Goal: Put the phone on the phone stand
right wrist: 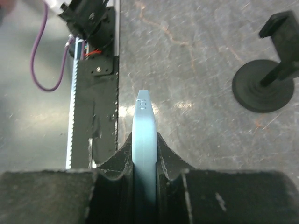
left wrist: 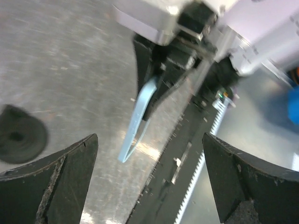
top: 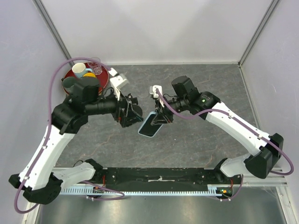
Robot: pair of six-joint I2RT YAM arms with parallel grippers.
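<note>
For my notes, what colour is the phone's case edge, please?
Light blue; the phone shows best in the right wrist view.

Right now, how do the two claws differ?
The left gripper stands wide open and holds nothing, while the right gripper is shut on the phone, pinching it by its light blue edge. The left gripper faces the phone from the side, and the right gripper holds it tilted. Both have two black fingers and sit close together over the middle of the table.
</note>
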